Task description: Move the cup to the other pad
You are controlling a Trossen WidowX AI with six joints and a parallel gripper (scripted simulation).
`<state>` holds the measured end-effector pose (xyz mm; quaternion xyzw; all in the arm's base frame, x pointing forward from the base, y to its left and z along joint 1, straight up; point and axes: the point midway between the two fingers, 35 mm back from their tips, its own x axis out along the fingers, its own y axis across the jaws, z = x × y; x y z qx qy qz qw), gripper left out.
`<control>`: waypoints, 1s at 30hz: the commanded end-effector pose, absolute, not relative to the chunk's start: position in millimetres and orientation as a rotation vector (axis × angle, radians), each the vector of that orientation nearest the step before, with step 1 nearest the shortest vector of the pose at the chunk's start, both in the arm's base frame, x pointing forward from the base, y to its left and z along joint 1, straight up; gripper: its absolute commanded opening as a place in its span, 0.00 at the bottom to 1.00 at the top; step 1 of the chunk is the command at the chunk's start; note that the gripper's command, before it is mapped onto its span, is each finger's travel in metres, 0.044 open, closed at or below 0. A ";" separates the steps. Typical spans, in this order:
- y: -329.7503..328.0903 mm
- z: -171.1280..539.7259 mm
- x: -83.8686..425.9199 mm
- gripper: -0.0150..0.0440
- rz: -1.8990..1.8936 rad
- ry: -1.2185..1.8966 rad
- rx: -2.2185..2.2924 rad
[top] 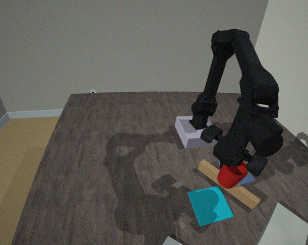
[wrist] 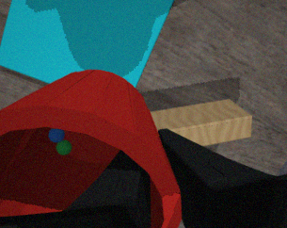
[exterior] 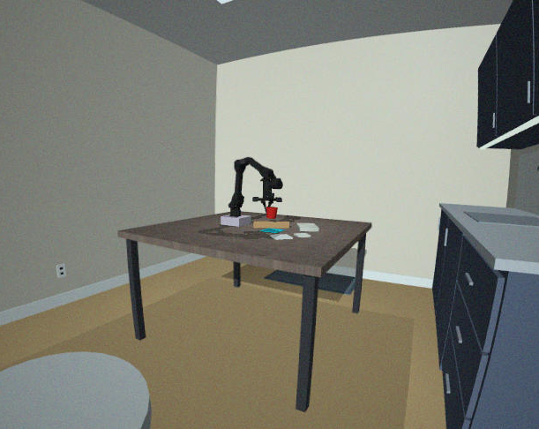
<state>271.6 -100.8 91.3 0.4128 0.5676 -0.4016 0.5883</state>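
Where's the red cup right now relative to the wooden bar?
In the top view the red cup hangs in the shut gripper over the long wooden bar, between the pale blue pad and the cyan pad.

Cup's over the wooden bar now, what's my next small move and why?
Probably keep carrying level toward the cyan pad before lowering. The gripper is shut on the red cup, which hangs above the wooden bar, short of the pad; both marbles remain inside.
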 end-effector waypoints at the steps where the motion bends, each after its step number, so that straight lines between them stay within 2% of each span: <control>1: -109.9 91.8 275.9 0.25 -0.937 1.323 0.961; 30: -150.1 85.2 292.7 0.25 -0.938 1.320 0.958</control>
